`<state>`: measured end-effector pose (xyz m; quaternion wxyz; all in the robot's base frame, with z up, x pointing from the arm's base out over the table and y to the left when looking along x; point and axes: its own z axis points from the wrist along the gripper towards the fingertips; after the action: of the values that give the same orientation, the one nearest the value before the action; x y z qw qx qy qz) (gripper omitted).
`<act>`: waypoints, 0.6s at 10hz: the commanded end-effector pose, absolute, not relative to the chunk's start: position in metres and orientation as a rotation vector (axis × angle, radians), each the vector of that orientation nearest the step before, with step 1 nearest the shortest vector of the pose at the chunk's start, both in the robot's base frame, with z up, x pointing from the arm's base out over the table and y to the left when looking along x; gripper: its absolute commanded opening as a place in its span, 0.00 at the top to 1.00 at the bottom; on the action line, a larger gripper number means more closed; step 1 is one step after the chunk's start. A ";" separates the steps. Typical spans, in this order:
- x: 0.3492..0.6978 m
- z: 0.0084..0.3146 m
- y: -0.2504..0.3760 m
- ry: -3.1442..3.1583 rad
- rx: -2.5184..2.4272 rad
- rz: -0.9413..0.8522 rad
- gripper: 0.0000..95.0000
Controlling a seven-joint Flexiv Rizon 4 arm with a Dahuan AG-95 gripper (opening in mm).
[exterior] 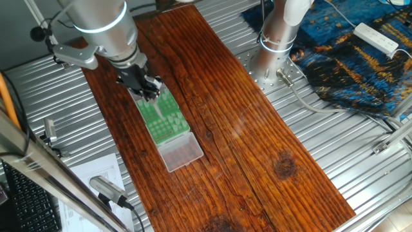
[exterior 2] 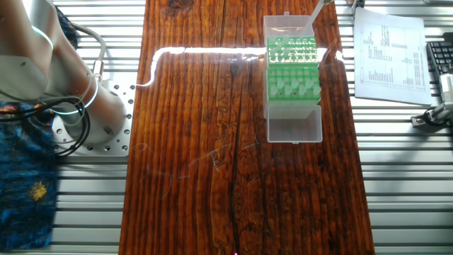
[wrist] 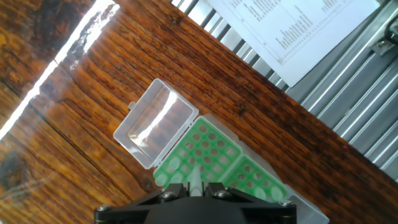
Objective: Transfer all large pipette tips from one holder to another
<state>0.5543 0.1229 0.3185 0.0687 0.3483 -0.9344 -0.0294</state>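
Gripper [exterior: 149, 88] poised over the green rack [exterior: 164, 116], a pale tip [wrist: 195, 180] apparently between its fingers, though the grip cannot be confirmed; remaining tips [exterior 2: 291, 49] lie to the left and right; move vertically, centred on one hole.

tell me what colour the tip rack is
Green, with a clear lid hinged open beside the rack; it shows best in the other fixed view.

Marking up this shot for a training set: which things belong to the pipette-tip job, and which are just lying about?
Job: pipette tips, green racks, clear lid, claw.
Lying about: printed sheet, power strip, blue cloth, keyboard.
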 end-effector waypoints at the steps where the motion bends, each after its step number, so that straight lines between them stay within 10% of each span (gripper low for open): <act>1: 0.549 0.322 0.110 -2.792 1.102 -0.092 1.00; 6: 0.528 0.322 0.086 -2.768 1.167 -0.106 1.00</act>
<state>0.5234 0.0826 0.3211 0.0680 0.3897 -0.9177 -0.0360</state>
